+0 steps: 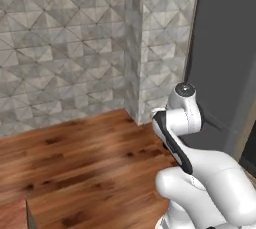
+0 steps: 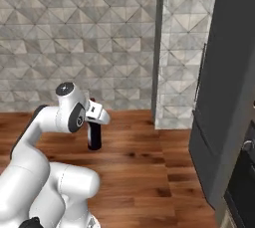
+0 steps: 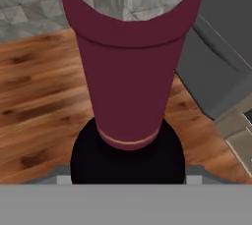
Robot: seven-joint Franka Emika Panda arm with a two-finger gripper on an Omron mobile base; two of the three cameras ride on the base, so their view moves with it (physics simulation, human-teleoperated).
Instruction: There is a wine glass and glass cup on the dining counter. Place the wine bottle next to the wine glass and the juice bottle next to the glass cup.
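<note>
Dark body of the wine bottle sitting right in the end effector, clamped and hanging upright, long axis vertical, above wood flooring with the corner of a counter in view to the left.

There is one wine bottle, dark with a dark red neck, right between the fingers. No second bottle is counted.

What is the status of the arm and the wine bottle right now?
Gripper shut on the wine bottle, on its black body, below the dark red neck. Bottle upright, carried above the wood floor. Tiled wall ahead, dark fridge to the right; nothing blocking.
</note>
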